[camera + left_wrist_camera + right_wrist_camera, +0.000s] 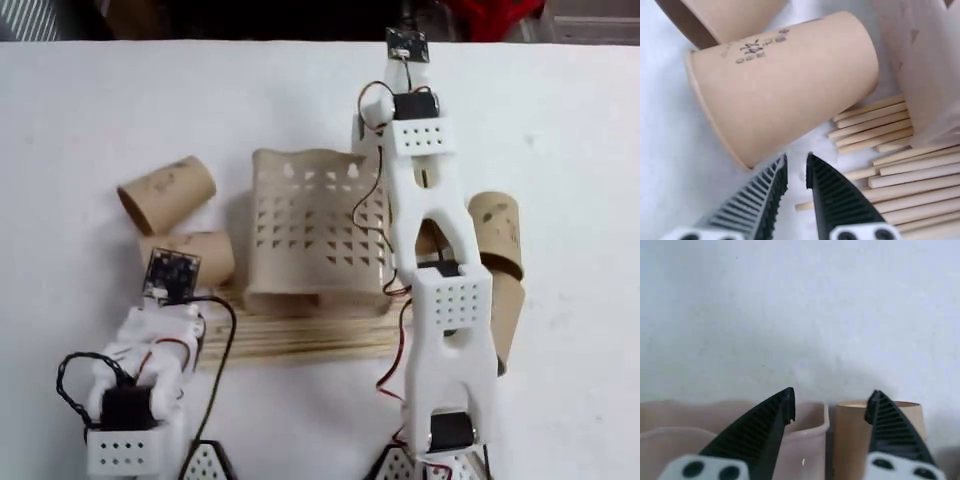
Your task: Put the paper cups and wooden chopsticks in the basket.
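left claw (796, 167) slightly parted, empty, just beside tan paper cup (780, 85) lying on its side | right claw (832, 400) spread wide, empty, above rim of perforated beige basket (812, 435) | pale wooden chopsticks (300, 338) on table against basket's near side

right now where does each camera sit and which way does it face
High view: fixed above the table, looking down on the basket; left arm and right arm show.
Left wrist view: on the left arm, facing a lying cup and chopsticks; the left pincer shows.
Right wrist view: on the right arm, facing the basket rim and a second cup; the right pincer, open, shows.
Shared: all three see the basket.
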